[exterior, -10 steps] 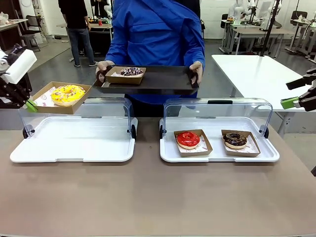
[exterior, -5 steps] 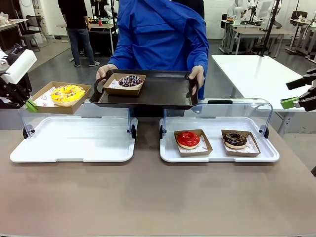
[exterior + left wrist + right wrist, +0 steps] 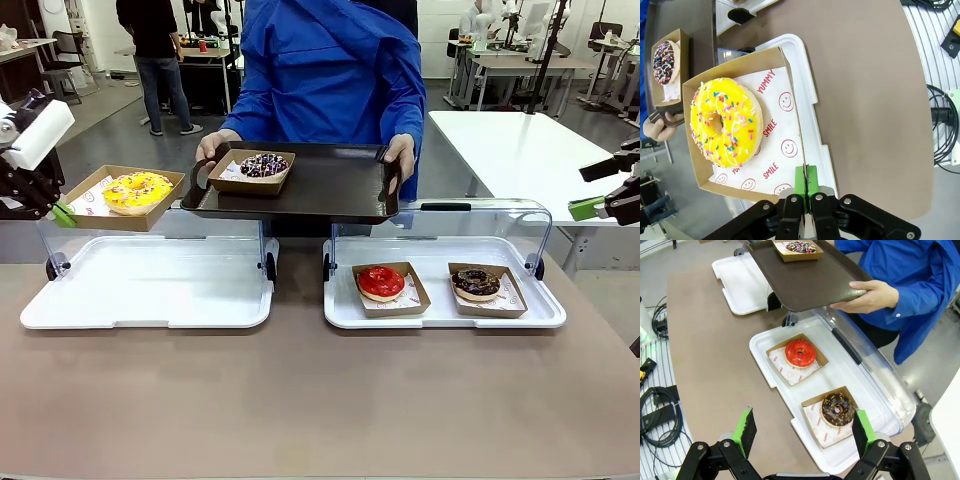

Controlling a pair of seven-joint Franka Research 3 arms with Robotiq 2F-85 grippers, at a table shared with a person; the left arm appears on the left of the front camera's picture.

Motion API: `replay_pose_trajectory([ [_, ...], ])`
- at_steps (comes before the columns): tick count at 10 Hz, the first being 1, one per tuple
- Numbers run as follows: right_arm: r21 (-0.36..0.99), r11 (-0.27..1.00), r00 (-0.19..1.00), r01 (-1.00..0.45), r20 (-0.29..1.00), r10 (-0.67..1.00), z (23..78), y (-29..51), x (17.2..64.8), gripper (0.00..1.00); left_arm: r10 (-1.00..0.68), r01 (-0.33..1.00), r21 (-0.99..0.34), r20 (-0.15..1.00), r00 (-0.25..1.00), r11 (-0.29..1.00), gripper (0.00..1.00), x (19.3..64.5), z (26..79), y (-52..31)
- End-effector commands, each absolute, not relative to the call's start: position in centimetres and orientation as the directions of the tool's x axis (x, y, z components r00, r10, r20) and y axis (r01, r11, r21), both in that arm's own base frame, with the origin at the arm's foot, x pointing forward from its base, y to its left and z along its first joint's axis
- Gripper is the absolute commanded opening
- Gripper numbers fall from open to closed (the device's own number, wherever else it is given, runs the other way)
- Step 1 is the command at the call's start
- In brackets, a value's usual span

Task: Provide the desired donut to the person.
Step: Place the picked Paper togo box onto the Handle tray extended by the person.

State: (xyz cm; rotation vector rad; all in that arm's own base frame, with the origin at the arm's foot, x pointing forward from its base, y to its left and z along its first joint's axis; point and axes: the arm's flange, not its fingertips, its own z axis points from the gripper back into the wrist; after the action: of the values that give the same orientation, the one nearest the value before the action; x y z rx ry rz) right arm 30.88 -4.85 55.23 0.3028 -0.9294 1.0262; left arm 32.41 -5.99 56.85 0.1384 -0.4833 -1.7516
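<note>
Left gripper (image 3: 62,213) is pinching the yellow donut's box (image 3: 120,197) at frame left while the person (image 3: 325,70) is holding a dark tray (image 3: 320,180) centre, right gripper (image 3: 802,432) gaping wide.

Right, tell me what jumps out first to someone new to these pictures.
The yellow sprinkled donut in its cardboard tray, held up at the left above the empty white case by the shut left tool. Next, the person in bright blue holds out a dark serving tray bearing a chocolate sprinkled donut. The right tool hangs open to the right of the red donut and the chocolate donut.
</note>
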Motion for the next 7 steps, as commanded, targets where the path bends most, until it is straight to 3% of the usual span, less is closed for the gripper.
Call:
replay_pose_trajectory([
  [1, -0.190, 0.503, 0.174, -0.843, 0.789, 0.590, 54.99, -4.74, 31.00, 1.00, -0.963, 0.908, 0.394, 0.154, -0.220, -0.144, 0.00, 32.42, 57.11, -6.16],
  [7, -0.190, 0.503, 0.174, -0.843, 0.789, 0.590, 54.99, -4.74, 31.00, 1.00, -0.963, 0.908, 0.394, 0.154, -0.220, -0.144, 0.00, 32.42, 57.11, -6.16],
])
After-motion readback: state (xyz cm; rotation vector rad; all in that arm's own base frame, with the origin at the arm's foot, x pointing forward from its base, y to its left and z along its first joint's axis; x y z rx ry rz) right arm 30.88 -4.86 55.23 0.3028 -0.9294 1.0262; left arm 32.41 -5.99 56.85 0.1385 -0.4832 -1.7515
